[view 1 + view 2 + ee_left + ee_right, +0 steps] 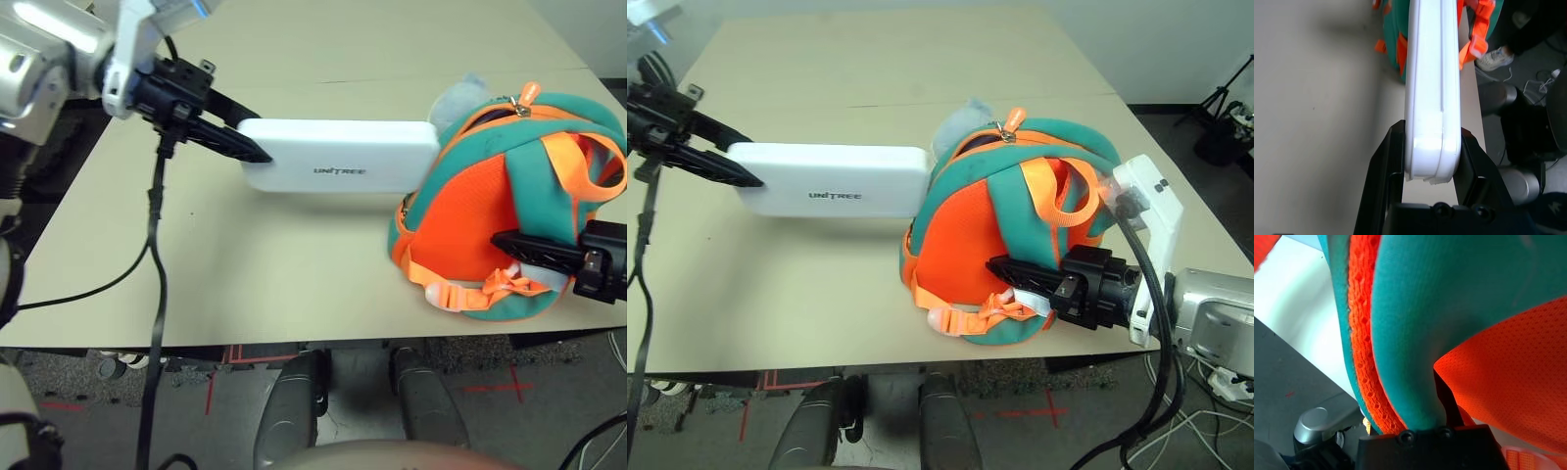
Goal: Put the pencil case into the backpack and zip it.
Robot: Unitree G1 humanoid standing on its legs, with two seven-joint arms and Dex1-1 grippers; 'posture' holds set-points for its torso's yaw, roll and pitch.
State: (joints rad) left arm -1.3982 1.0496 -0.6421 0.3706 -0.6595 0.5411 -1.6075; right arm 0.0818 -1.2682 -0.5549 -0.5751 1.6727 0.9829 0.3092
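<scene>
Orange-teal backpack, white (lettered) pencil case

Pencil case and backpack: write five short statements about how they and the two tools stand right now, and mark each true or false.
1. The left tool grips one end of the pencil case. True.
2. The pencil case lies fully inside the backpack. False: most of it sticks out, with only its far end at the backpack's opening.
3. The right tool is shut on the backpack's teal fabric. True.
4. The pencil case lies on the floor under the table. False: it is held over the tabletop.
5. The lettering on the pencil case faces up. True.
</scene>
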